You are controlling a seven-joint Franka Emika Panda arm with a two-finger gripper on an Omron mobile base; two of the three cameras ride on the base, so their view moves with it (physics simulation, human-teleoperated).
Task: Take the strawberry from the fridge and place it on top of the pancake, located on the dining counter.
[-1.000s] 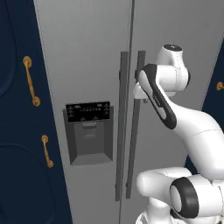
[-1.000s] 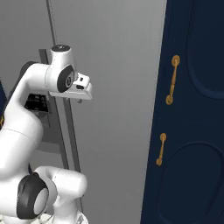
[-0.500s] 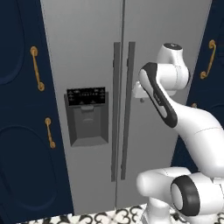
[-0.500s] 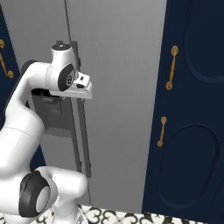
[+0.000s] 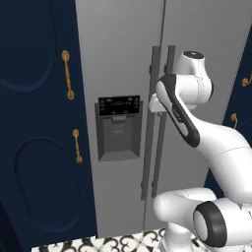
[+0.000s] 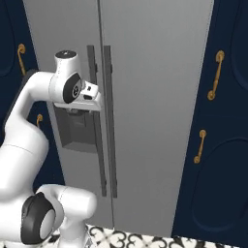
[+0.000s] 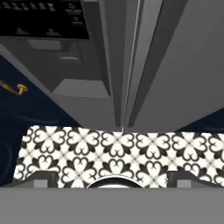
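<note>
Gripper (image 6: 99,99), jaws spread wide & holding nothing, sits well out in front of the fridge (image 6: 155,72)'s 2 vertical handles (image 6: 99,121), both doors shut

The fridge (image 5: 128,74) is flanked by cabinets (image 5: 39,147) on both sides. The dispenser panel (image 5: 118,128) is set left of the fridge's handles (image 5: 156,123).
</note>
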